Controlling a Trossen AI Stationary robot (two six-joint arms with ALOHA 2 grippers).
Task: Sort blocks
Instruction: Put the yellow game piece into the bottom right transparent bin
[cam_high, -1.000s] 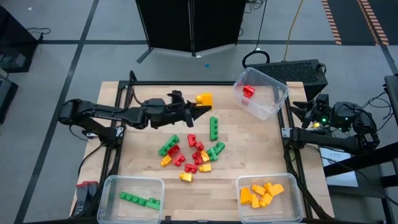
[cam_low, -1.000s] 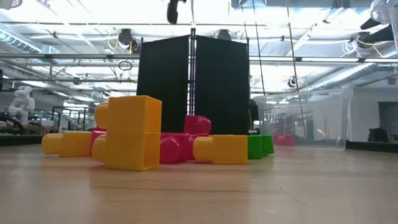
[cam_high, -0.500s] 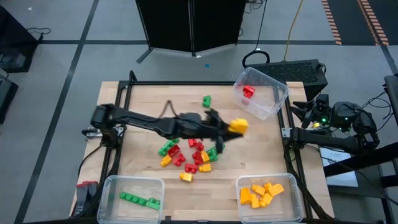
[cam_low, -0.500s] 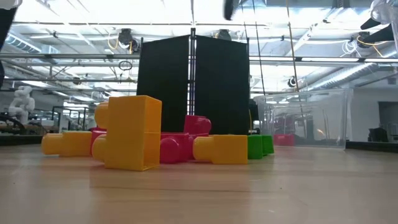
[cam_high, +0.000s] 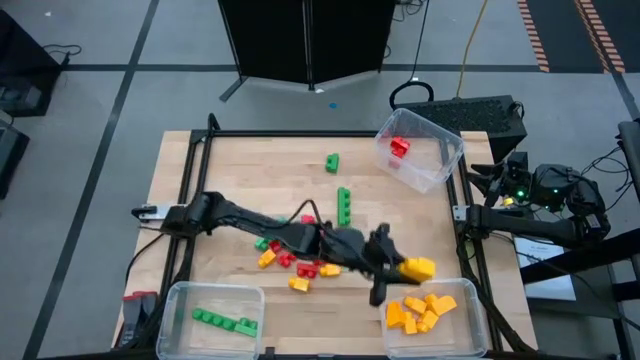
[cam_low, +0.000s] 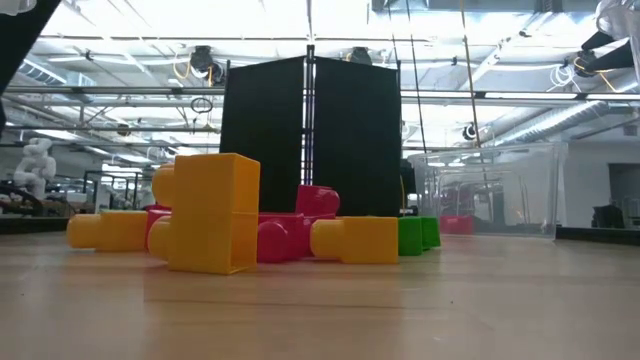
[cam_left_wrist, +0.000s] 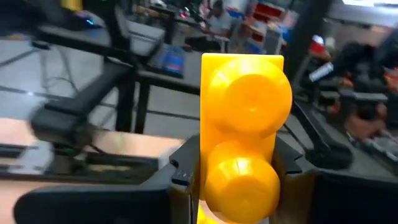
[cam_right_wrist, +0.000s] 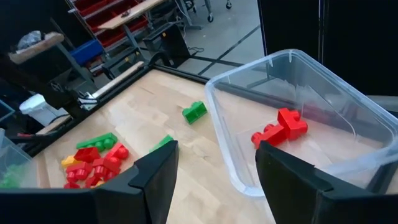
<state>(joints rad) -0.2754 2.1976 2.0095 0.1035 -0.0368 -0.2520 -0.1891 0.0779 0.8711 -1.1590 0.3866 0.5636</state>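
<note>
1. Yellow-orange is the colour in hand: the left gripper (cam_high: 400, 268) reaches across to the near right part of the worktop (cam_high: 240, 160), its fingers (cam_left_wrist: 180, 171) clenched on a yellow block (cam_high: 418, 267) that hangs just at the far edge of the yellow bin (cam_high: 470, 300), not yet inside it.

2. Done so far, as I judge it: the yellow bin at the near right corner holds a heap of yellow-orange blocks (cam_high: 420, 312), the green bin (cam_high: 180, 300) at the near left corner holds a row of green blocks (cam_high: 225, 321), and the red bin (cam_high: 445, 150) at the far right corner (it sits tilted, half off the corner) holds only two red blocks (cam_high: 400, 147).

3. Left to do: a mixed pile (cam_high: 295, 262) of red, green and yellow blocks lies around the middle of the worktop, partly hidden under the left arm. A long green block (cam_high: 344, 205) lies alone just beyond the pile, and a small green block (cam_high: 331, 162) lies farther off, near the far edge.

4. Red appears the least advanced colour, since most of the red blocks seem to be in the pile.

5. The right gripper (cam_right_wrist: 214, 168) waits off the right edge of the worktop, its fingers released and holding nothing, looking over the red bin.

6. My estimate is that the sorting is roughly half done, with the current yellow block about to be dropped.
</note>
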